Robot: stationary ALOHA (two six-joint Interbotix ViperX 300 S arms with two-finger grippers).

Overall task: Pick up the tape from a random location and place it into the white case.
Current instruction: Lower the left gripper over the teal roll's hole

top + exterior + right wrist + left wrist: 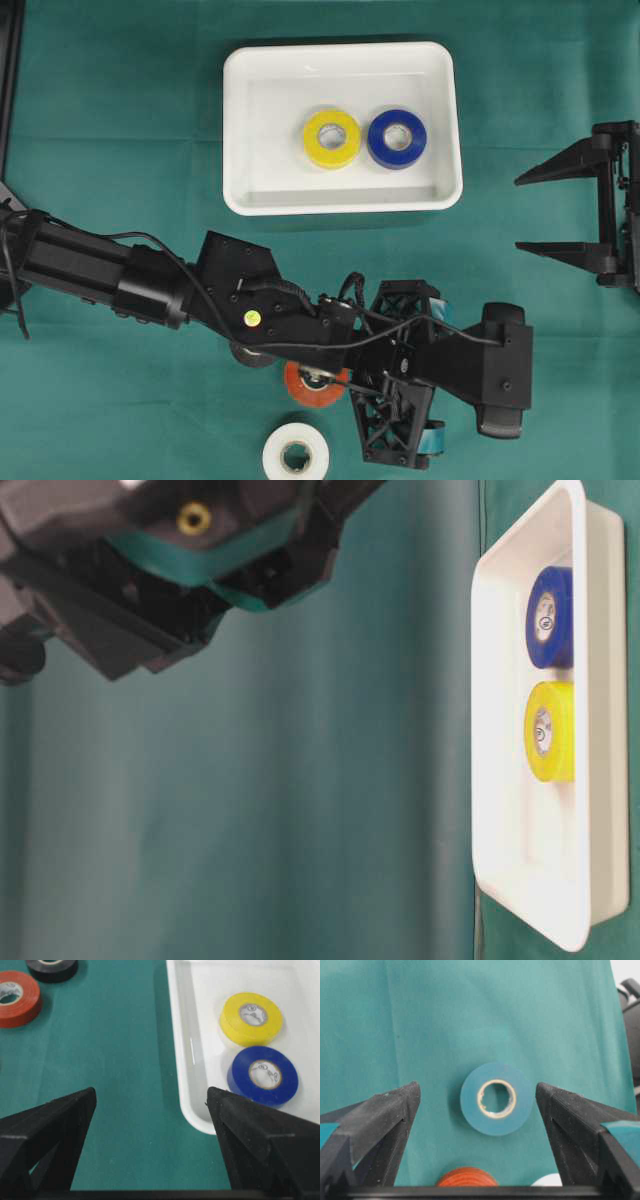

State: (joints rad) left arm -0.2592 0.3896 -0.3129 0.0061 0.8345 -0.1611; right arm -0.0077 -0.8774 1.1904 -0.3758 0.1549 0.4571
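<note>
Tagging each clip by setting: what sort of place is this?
Most likely a lab tabletop set up for robot manipulation trials. A green cloth covers the surface, two open black grippers, left and right, work over it, and colored tape rolls sit in a white case.

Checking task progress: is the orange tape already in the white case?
No, the white case holds only a yellow tape and a blue tape; the orange tape lies on the cloth under the left arm.
</note>
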